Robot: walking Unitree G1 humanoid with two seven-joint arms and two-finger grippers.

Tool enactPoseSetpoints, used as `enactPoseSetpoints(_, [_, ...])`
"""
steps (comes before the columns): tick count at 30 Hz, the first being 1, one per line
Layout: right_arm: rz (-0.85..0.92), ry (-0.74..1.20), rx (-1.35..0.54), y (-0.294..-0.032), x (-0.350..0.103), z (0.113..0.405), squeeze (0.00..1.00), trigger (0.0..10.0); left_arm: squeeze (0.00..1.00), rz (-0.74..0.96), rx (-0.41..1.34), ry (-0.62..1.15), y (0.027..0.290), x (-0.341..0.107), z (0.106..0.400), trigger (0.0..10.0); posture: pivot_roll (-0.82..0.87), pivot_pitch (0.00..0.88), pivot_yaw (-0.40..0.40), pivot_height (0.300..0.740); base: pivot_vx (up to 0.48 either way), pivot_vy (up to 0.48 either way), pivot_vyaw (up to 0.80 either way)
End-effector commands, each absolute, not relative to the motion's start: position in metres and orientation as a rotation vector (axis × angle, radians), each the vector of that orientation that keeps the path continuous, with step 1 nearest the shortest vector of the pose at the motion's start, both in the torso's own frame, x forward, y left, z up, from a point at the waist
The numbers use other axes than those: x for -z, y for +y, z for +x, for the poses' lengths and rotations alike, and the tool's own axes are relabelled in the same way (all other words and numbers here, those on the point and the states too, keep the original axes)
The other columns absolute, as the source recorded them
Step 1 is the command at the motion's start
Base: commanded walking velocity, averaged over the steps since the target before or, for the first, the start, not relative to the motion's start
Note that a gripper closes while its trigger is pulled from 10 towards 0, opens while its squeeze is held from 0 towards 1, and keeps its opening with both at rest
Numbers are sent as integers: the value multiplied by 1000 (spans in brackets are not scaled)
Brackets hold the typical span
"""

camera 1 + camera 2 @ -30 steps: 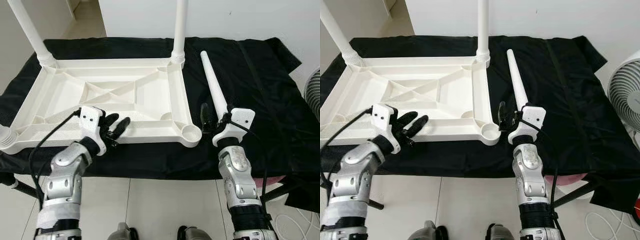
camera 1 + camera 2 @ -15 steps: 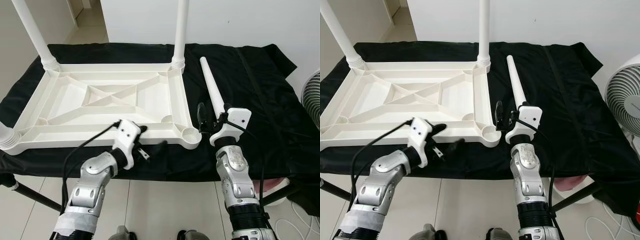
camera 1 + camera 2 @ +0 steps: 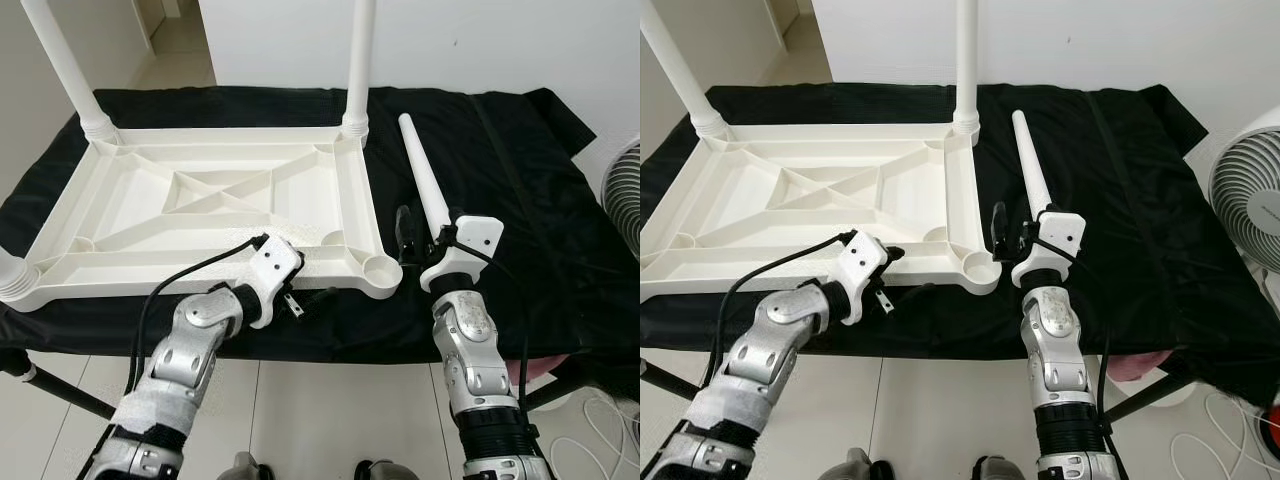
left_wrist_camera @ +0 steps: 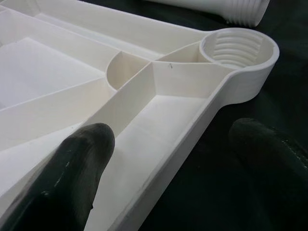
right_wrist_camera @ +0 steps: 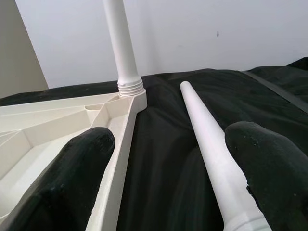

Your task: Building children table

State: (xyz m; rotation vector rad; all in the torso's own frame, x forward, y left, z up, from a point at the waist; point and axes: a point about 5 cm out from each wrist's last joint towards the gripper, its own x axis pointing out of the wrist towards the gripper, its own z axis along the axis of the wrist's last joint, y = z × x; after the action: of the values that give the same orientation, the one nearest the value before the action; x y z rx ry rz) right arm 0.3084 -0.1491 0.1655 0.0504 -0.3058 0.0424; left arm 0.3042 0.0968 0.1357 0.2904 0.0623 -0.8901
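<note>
Over the last second the left gripper (image 3: pixel 305 300) had swung in from the near-left part of the tabletop to its near edge beside the empty corner socket, while the right gripper (image 3: pixel 420 232) had hardly shifted.

The upside-down white table top (image 3: pixel 215 205) lay on a black cloth (image 3: pixel 520 180) that covered the work surface, its underside ribbed with a diagonal cross brace inside a raised rim. Two white legs stood screwed into the far corners, the far-left leg (image 3: pixel 60 60) slanting and the far-right leg (image 3: pixel 358 60) upright. A third fitted leg (image 3: pixel 8 275) showed at the near-left corner. The near-right socket (image 3: pixel 381 266) was open. A loose leg (image 3: pixel 425 185) lay on the cloth just right of the top, tapering away from the robot.

The left wrist view showed what the head views could not: threads inside the socket (image 4: pixel 237 47), and the left gripper's fingers (image 4: pixel 72 168) spread apart, one over the inner tray and the other over the cloth, straddling the rim without clamping it. The right wrist view showed the right gripper's fingers (image 5: pixel 77 168) parted, the loose leg's thick end running between them unheld, one finger over the tabletop's edge. A white fan (image 3: pixel 1250 195) stood at the right.
</note>
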Motion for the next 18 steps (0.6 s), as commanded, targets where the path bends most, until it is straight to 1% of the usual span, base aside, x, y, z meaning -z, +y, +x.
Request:
enactPoseSetpoints(1, [52,-305,-43,-147,-166,310,0,10000,0,332,897,102,99,-129,307,10000,-98,85,62,740,0,0,0])
enactPoseSetpoints(7, [50,-306,-27,-149,-167,310,0,10000,0,385,967,147,98,-121,305,10000,-105,91,71,740,0,0,0])
enactPoseSetpoints(10, [52,-303,-2,-152,-168,312,0,10000,0,391,996,136,95,-121,302,10000,-107,93,74,740,0,0,0])
enactPoseSetpoints(11, [34,-295,33,-156,-170,315,0,10000,0,378,1001,119,92,-125,301,10000,-107,93,74,740,0,0,0])
enactPoseSetpoints(14, [27,-293,45,-157,-171,316,0,10000,0,371,1000,114,90,-126,302,10000,-107,93,74,740,0,0,0])
enactPoseSetpoints(15, [10,-276,70,-162,-170,320,0,10000,0,348,1011,81,85,-135,300,10000,-110,94,74,740,0,0,0])
enactPoseSetpoints(18, [1,-264,85,-166,-170,323,0,10000,0,341,1017,66,82,-139,299,10000,-110,94,74,740,0,0,0])
